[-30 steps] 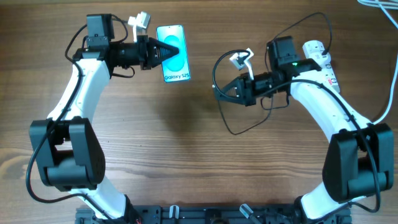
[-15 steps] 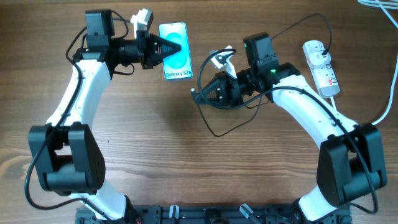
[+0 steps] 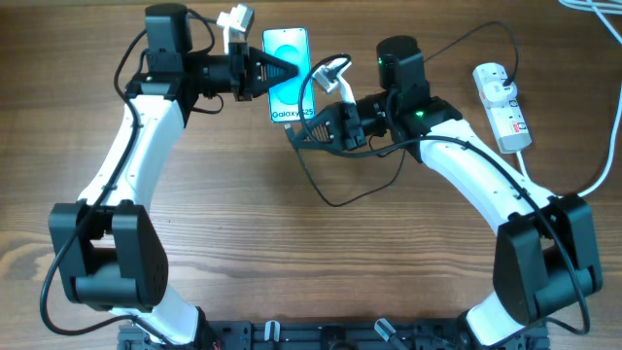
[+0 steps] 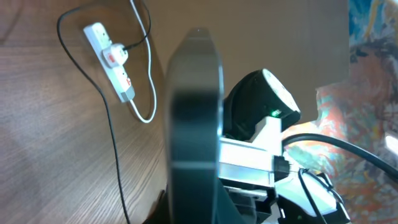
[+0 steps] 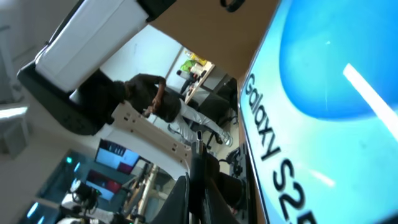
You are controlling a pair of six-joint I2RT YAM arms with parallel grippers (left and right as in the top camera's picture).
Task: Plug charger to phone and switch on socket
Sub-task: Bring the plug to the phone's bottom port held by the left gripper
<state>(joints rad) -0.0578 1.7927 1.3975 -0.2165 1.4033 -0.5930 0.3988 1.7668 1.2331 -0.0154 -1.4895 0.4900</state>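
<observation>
overhead: the left gripper (image 3: 275,74) is working in the upper middle of the frame, its fingers pressed together on the phone (image 3: 294,95) and pinching it from the phone's left long edge. the screen is facing the camera, with the white band toward the bottom of the frame. the right gripper (image 3: 296,136) is sitting just below and right of the phone's lower edge, its fingers closed on the tip end of the charger (image 3: 335,201). the gap between tip and phone edge is too small to judge here. the black cable is looping down onto the table (image 3: 292,272) and back up under the right arm.

left wrist view: the phone is showing edge-on, a dark blurred slab filling the centre.

right wrist view: the cyan screen is filling the right half, its edge running diagonally. the pinched tip is lying just left of that edge.

the socket (image 3: 502,109) is lying at the upper right, well apart from both grippers, with its white cord (image 3: 610,146) running along the right border. open wood is spreading across the lower middle, between the two arms.
</observation>
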